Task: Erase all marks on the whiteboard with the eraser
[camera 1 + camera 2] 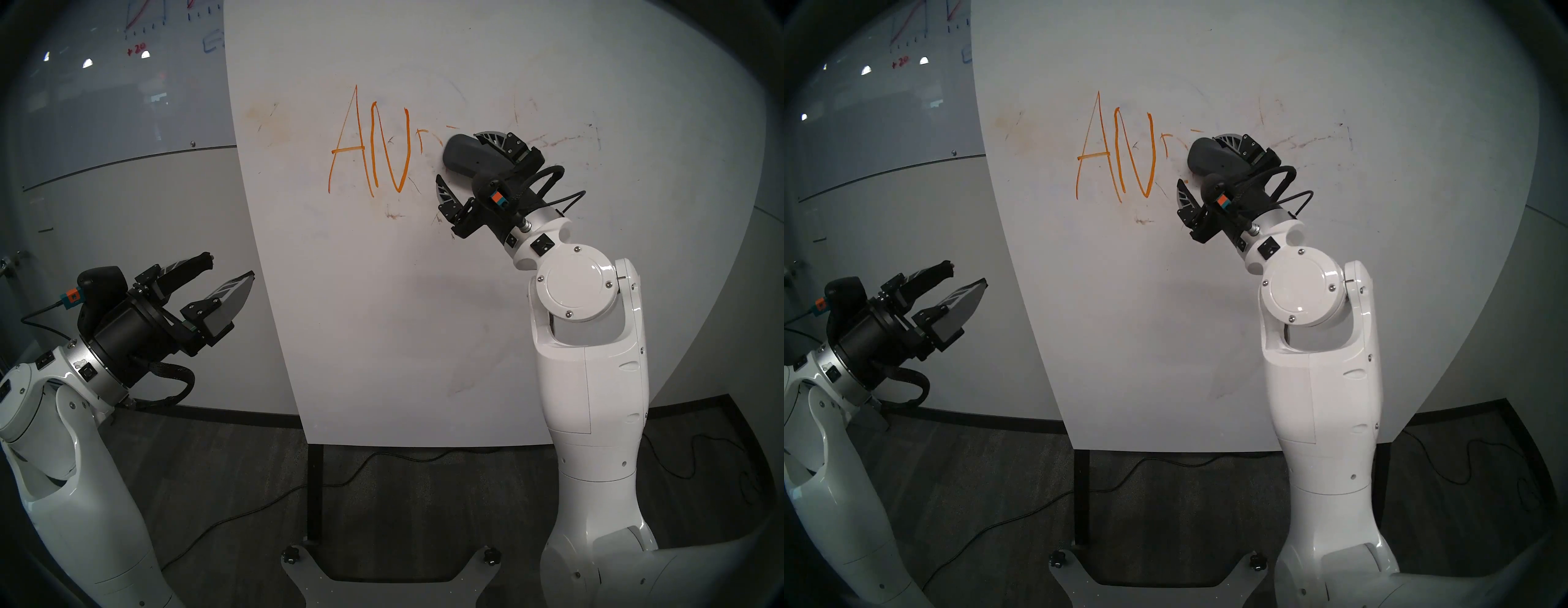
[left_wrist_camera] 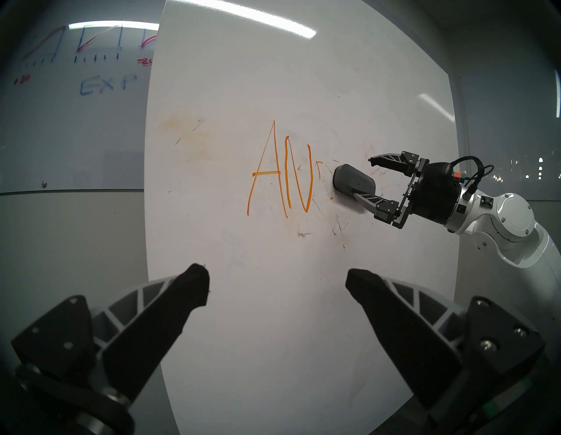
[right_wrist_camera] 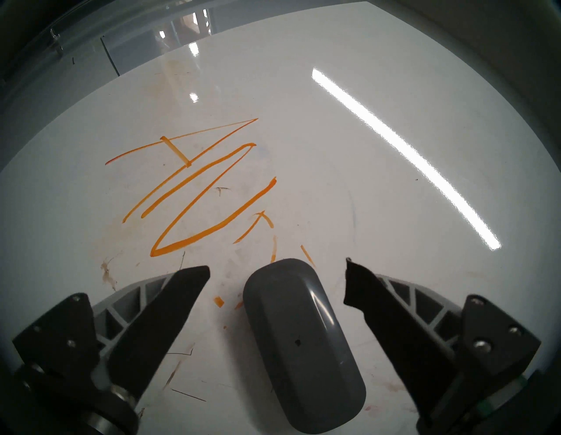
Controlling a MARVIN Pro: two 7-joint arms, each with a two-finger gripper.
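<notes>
The whiteboard (image 1: 382,318) is seen standing upright on a black leg (image 1: 315,492). Orange marks (image 1: 369,153) are written on it: a tall A and an N, both whole. At 3 o'clock from the N, only small orange bits (image 3: 261,221) of a letter can be seen.

The eraser (image 1: 471,155) is found at 3 o'clock from the N, lying flat on the whiteboard. Its rounded end is pointed at the orange bits.

The right gripper (image 3: 276,272) is held at the whiteboard with its fingers (image 3: 170,319) spread wide. The eraser is seen between them. In the right wrist view a gap is seen on each side of the eraser, so it is not pinched.

The left gripper (image 1: 229,266) is held in the air at 8 o'clock from the marks, away from the whiteboard. Its fingers are spread too, and nothing is held in them.

Faint grey scratches (image 1: 394,214) are seen at 6 o'clock from the N. A wall board (image 1: 127,85) with red and blue lines is seen at 10 o'clock from the marks.
</notes>
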